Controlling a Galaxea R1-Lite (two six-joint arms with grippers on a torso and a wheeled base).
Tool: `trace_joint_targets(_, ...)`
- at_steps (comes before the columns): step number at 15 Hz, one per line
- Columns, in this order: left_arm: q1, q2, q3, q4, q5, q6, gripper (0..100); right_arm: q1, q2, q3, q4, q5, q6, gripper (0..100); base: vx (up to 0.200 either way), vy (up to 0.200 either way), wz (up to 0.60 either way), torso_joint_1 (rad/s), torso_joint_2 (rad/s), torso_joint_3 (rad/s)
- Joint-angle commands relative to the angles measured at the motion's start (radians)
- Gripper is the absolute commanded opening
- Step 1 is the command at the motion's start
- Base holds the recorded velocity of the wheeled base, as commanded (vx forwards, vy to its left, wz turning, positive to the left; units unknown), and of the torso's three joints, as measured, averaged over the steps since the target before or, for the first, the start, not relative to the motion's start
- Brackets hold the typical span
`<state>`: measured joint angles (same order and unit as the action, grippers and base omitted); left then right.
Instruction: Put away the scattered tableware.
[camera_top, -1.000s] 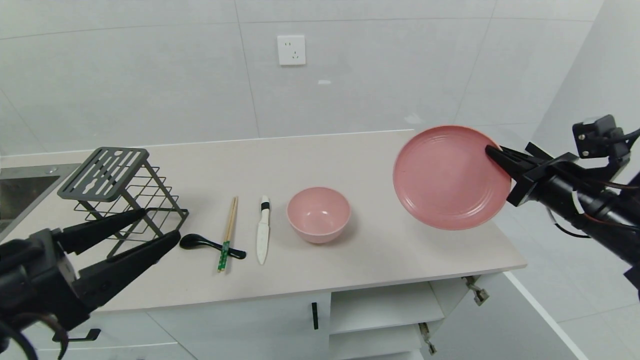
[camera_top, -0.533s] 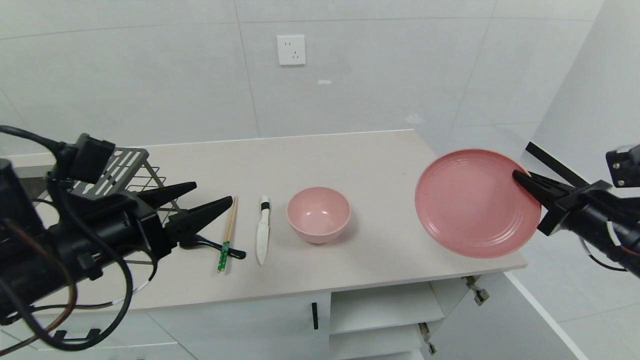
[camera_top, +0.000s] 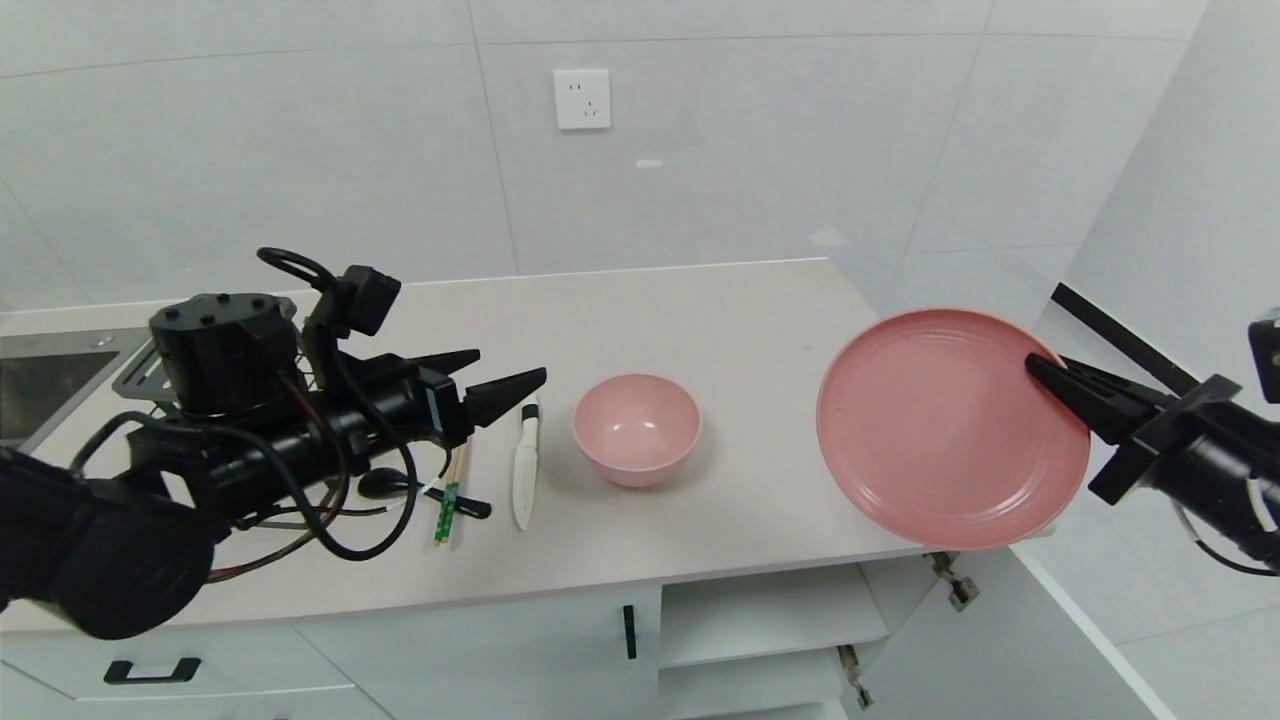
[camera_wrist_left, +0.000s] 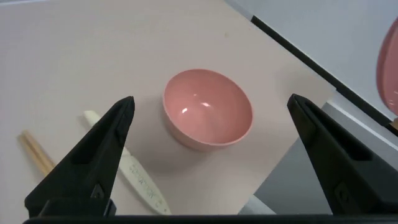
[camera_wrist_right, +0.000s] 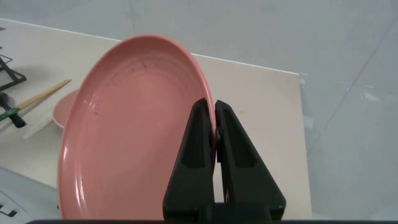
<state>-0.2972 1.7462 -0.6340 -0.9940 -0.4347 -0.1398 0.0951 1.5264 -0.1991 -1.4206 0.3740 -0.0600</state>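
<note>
Plate (camera_top: 940, 430), pink and tilted, hangs in air at right end of counter (camera_top: 720, 320), partly past its corner. Your right gripper (camera_top: 1035, 362) grips plate by rim, jaws clamped tight on it. Your left gripper (camera_top: 510, 365) hovers above counter, jaws spread wide, holding nothing, tips over white knife (camera_top: 524, 470) and pointing toward pink bowl (camera_top: 637, 428). Bowl sits upright mid-counter. Knife, chopsticks (camera_top: 452, 480) and black spoon (camera_top: 385, 482) lie flat left of bowl, knife nearest it, spoon handle crossing chopsticks.
</note>
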Motion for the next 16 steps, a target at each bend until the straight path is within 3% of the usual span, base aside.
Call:
trace_joint_targets(1,-0.013,0.098,-0.065,0.011,0.011,-0.004,100,0.017,-0.011,-0.002,0.000,0.000,0.000,0,0.000,0.000,0.00,0.000,0.00,0.000)
trace_joint_targets(3,-0.020,0.194,-0.177,0.040,0.060,-0.015,100,0.035,-0.012,0.000,0.000,0.000,0.002,0,0.000,0.000,0.00,0.000,0.00,0.000)
trace_joint_targets(4,-0.020,0.194,-0.177,0.040,0.060,-0.015,100,0.035,-0.012,0.000,0.000,0.000,0.002,0,0.000,0.000,0.00,0.000,0.00,0.000)
trace_joint_targets(5,-0.023,0.230,-0.220,0.126,0.076,-0.072,100,0.035,-0.012,0.001,0.000,0.000,0.002,0,0.000,0.000,0.00,0.000,0.00,0.000)
trace_joint_targets(6,-0.026,0.233,-0.228,0.153,0.097,-0.089,100,0.035,-0.012,0.001,0.000,0.000,0.002,0,0.000,0.000,0.00,0.000,0.00,0.000)
trace_joint_targets(11,-0.051,0.319,-0.250,0.146,0.145,-0.092,100,0.035,-0.012,0.003,0.000,0.000,0.002,0,0.000,0.000,0.00,0.000,0.00,0.000)
trace_joint_targets(16,-0.109,0.417,-0.394,0.221,0.206,-0.093,100,0.035,-0.012,0.001,-0.001,0.000,0.002,0,0.000,0.000,0.00,0.000,0.00,0.000)
